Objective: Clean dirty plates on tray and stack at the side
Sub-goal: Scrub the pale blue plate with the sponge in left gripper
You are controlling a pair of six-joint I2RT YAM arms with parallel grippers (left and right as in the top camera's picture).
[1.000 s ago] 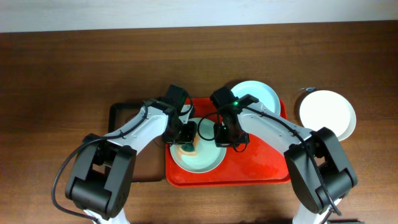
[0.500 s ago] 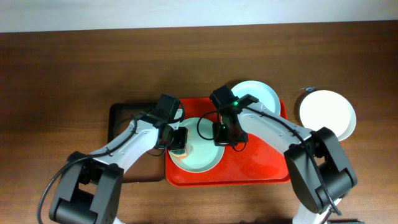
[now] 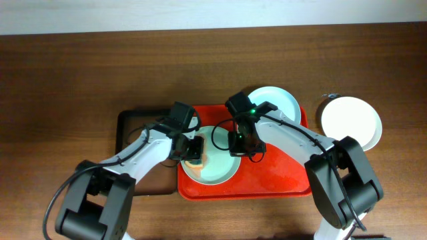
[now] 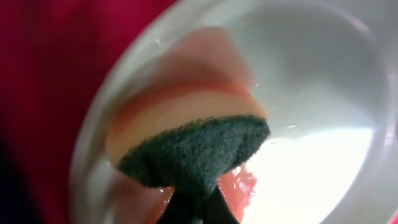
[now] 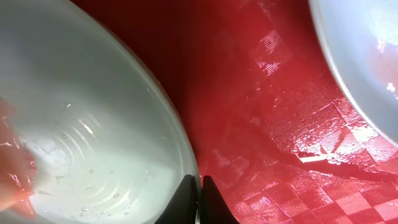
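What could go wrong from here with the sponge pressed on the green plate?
1. The right fingers pinch only the thin rim of the pale green round plate; scrubbing pressure may pull it free.
2. The left fingers seem to grip the orange sponge with green scouring pad by one edge; it could twist out.

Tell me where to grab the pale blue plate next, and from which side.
The pale blue plate is shallow, so pinch its thin rim. Probably come from the far side: its back edge overhangs the rim of the red tray, while the right arm covers its near-left edge.
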